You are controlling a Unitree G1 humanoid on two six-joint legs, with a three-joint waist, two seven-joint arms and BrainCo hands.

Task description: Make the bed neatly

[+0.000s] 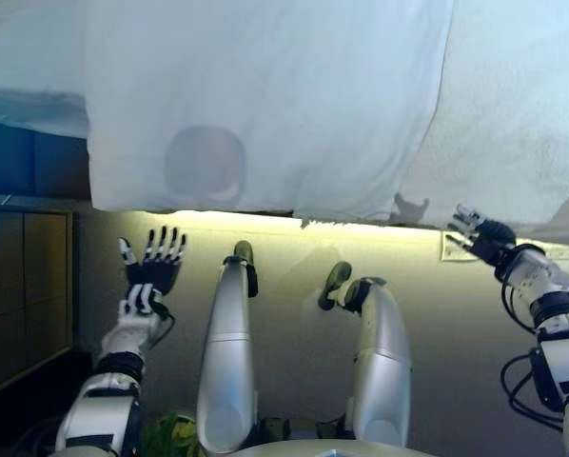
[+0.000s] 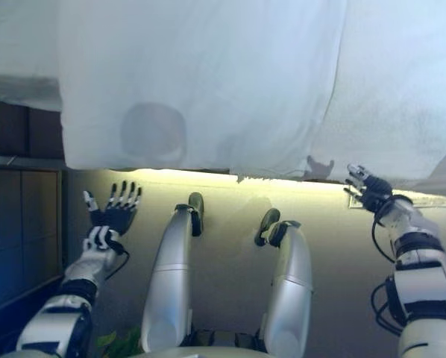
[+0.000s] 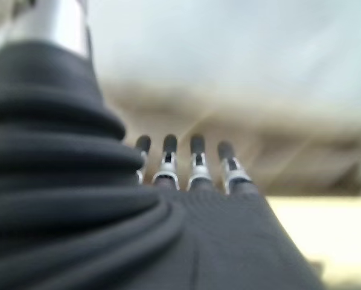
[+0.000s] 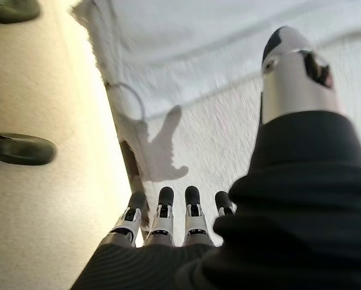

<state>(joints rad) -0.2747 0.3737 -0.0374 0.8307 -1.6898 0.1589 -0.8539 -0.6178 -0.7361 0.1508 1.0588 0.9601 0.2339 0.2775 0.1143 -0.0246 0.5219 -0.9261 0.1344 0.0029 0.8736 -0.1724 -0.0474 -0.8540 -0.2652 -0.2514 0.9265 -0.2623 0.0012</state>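
Note:
A smooth white sheet [image 1: 265,95] hangs over the bed's side across the top of the view, its lower hem level above the floor. A textured white blanket [image 1: 513,124] hangs beside it on the right and also shows in the right wrist view [image 4: 229,121]. My left hand [image 1: 153,271] is open with fingers spread, below the sheet's hem at the left, holding nothing; its straight fingers [image 3: 195,163] show in the left wrist view. My right hand [image 1: 484,238] is open just below the blanket's hem at the right, its fingers [image 4: 162,217] straight and empty, casting a shadow on the blanket.
A dark wooden cabinet [image 1: 23,286] stands at the left beside the bed, with a blue surface [image 1: 28,157] above it. Beige floor [image 1: 294,257] runs under the hem. A small white piece [image 1: 456,249] lies on the floor by my right hand.

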